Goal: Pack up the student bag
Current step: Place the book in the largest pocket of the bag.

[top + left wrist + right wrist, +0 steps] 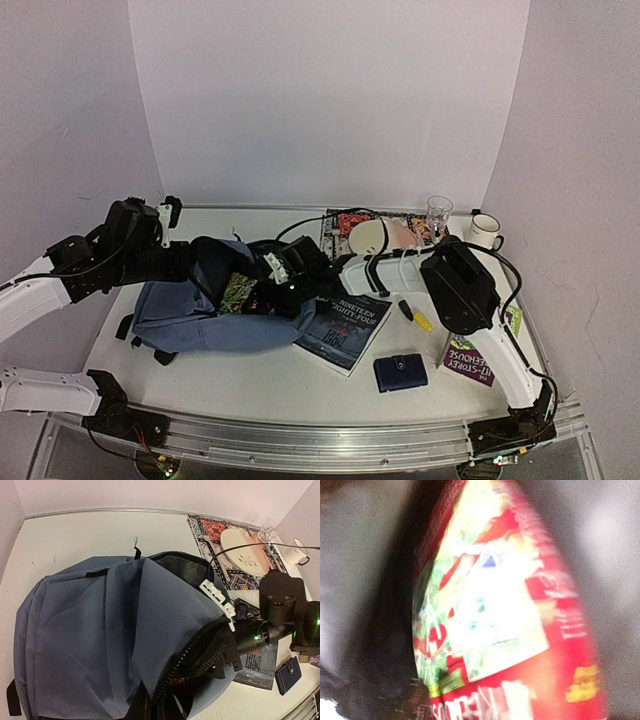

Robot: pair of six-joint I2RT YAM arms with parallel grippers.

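The slate-blue student bag lies on its side at the left, its black-trimmed mouth facing right. My left gripper is shut on the upper zip edge and holds the mouth open; its fingertips show at the zip edge. My right gripper reaches into the mouth, shut on a red and green book. In the right wrist view the book fills the frame, blurred, with the dark bag lining around it. The right arm's wrist shows at the bag mouth.
A dark Nineteen Eighty-Four book lies right of the bag. A navy wallet, a yellow marker and a purple book lie to the right. A plate on a patterned mat, a glass and a mug stand at the back.
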